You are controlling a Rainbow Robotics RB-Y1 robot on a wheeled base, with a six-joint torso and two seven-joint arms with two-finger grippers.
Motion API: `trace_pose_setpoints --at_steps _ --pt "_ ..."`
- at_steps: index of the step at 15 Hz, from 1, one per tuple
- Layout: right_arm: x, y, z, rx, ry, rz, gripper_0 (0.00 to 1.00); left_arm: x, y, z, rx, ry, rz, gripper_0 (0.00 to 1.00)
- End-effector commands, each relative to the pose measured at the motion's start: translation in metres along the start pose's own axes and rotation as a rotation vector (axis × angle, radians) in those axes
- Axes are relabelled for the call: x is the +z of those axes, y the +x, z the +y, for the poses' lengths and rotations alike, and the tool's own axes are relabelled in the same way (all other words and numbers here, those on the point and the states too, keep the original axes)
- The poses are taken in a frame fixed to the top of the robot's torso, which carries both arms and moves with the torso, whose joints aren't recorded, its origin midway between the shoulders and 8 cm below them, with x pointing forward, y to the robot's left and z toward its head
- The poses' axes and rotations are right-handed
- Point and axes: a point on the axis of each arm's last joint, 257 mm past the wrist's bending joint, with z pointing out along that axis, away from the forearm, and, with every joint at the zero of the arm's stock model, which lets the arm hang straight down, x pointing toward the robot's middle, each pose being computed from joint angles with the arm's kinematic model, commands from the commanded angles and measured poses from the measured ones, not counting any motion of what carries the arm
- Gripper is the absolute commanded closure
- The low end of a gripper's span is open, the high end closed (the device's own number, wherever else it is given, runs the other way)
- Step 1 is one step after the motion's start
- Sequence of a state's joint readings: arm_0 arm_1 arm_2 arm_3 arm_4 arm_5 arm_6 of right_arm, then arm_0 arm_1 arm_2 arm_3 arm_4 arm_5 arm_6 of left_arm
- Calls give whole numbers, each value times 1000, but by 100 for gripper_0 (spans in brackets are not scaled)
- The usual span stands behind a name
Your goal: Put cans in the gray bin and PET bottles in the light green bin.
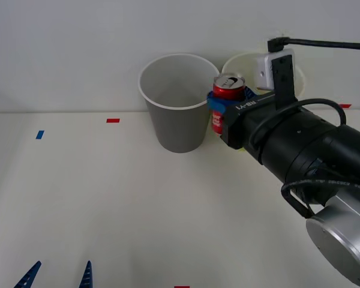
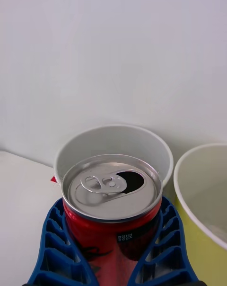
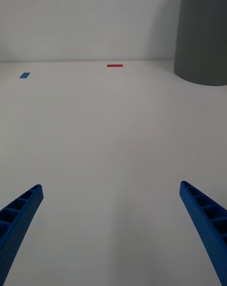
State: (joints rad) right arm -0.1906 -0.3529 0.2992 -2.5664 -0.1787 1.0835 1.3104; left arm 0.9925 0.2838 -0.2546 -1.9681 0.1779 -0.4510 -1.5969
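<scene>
Front view. Right gripper [image 1: 219, 108] was raised level with the bin rims, its blue fingers closed on the can [image 1: 228, 90], which it held upright just beside the rim of the gray bin [image 1: 175, 105]. The light green bin [image 1: 243, 63] stood behind the arm, mostly hidden. The can was not yet over either opening, so judged from this, no item had been binned: the carry was nearly done, the drop into the gray bin was left. No bottles lay on the table [image 1: 108, 198]. Left gripper [image 1: 59, 275] sat low at the near edge, fingers spread, holding nothing. Writing: white lettering on the black wrist housing, possibly "RB-Y1", too small to confirm.

Right wrist view. Can [image 2: 112, 191] was clamped between the fingers [image 2: 52, 248], silver top up, tab opening already punched. Gray bin [image 2: 94, 144] sat directly beyond it, the light green bin [image 2: 198, 191] beside that; both looked empty as far as their insides showed. Label: small white characters on a dark panel of the red can, Korean "영양정보".

Left wrist view. Fingers [image 3: 21, 210] were wide apart over bare table [image 3: 113, 139]. Gray bin wall [image 3: 203, 30] was well ahead. No writing.
</scene>
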Motion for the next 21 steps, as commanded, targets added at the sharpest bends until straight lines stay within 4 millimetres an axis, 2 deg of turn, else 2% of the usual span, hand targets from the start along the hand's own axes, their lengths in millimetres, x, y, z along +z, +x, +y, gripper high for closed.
trace_pose_setpoints --at_steps 1,5,11,13,16,19,21 --pt "28 -33 3 3 -42 -40 100 0 0 0 0 0 0 0" --pt "78 -53 -11 19 -18 -26 100 0 0 0 0 0 0 0" --pt "130 -49 -22 117 -63 -74 100 0 0 0 0 0 0 0" --pt "147 -47 -20 114 -74 -94 100 0 0 0 0 0 0 0" --pt "170 -43 -24 76 -65 -127 100 0 0 0 0 0 0 0" --pt "183 -36 -26 37 -51 -122 100 0 0 0 0 0 0 0" --pt "184 -34 -26 35 -50 -119 100 0 0 0 0 0 0 0"
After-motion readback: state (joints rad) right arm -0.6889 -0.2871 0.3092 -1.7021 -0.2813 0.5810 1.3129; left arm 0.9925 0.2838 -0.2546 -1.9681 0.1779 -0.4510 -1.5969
